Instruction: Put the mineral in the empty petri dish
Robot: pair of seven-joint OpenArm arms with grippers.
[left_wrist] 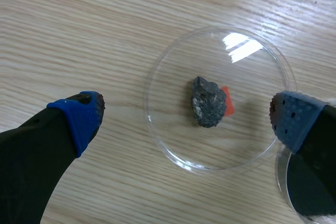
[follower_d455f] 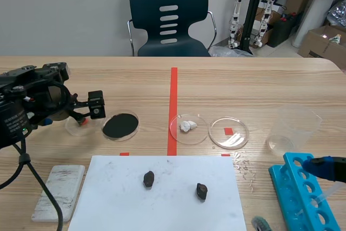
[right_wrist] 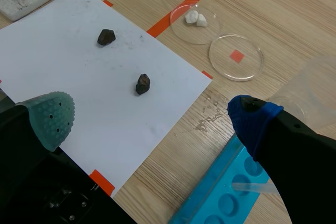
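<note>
Main risk: the left gripper (left_wrist: pixel 186 120) hangs wide open, gripping nothing, astride the small clear round petri dish (left_wrist: pixel 170 129) toward the wooden table's (follower_d455f: pixel 259 90) left edge. One pad is over the rim, so a sloppy lift or close could tip it, or bump the dish of black powder (follower_d455f: pixel 120 126) just beside. The rough dark grey mineral (left_wrist: pixel 208 102) lies mid-dish, clear of both fingers. Toward the right edge: the dish with white lumps (follower_d455f: pixel 181 136), then the empty clear dish (follower_d455f: pixel 238 138). The right gripper (right_wrist: pixel 152 119) is open and empty, near the front right corner.
</note>
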